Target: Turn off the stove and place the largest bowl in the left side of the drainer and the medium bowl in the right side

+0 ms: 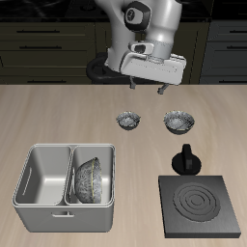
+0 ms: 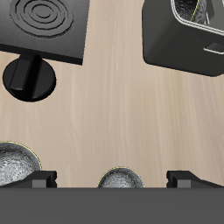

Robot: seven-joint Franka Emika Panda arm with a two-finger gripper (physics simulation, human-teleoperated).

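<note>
Two bowls loose on table: medium bowl (image 1: 178, 121) and smallest bowl (image 1: 129, 120), side by side, far from front edge | largest bowl (image 1: 90, 178) tilted in drainer (image 1: 39, 183) right compartment | stove (image 1: 201, 205) burner dark, knob (image 1: 186, 160) just behind | gripper (image 1: 143, 86) raised above bowls, fingers apart, empty

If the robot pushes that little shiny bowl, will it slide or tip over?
The smallest bowl looks like smooth, rigid metal, so it would probably slide on the table. Its round, shallow shape might rock rather than tip over. It seems light.
</note>
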